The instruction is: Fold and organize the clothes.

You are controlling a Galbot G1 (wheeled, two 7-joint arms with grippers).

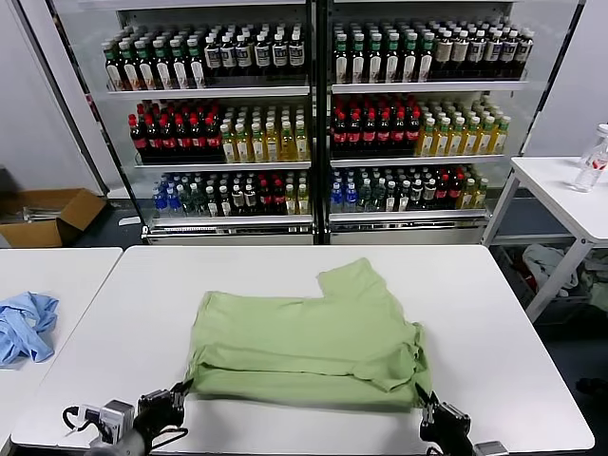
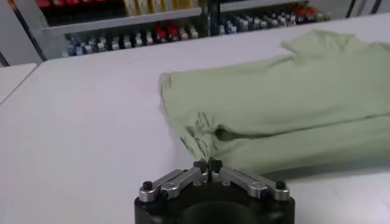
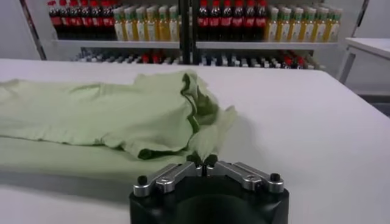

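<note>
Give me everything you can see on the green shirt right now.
The green shirt lies on the white table, soft, wrinkled fabric folded into a rough rectangle, one sleeve sticking out toward the shelves. The left gripper and right gripper each pinch a near corner, fingers shut on cloth. No buttons or print show.

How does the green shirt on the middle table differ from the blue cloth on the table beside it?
The green shirt is larger and lies spread and partly folded; the blue cloth is smaller and crumpled in a heap. The left gripper and right gripper pinch the shirt's near corners; nothing touches the blue cloth. Both lie on white tables.
</note>
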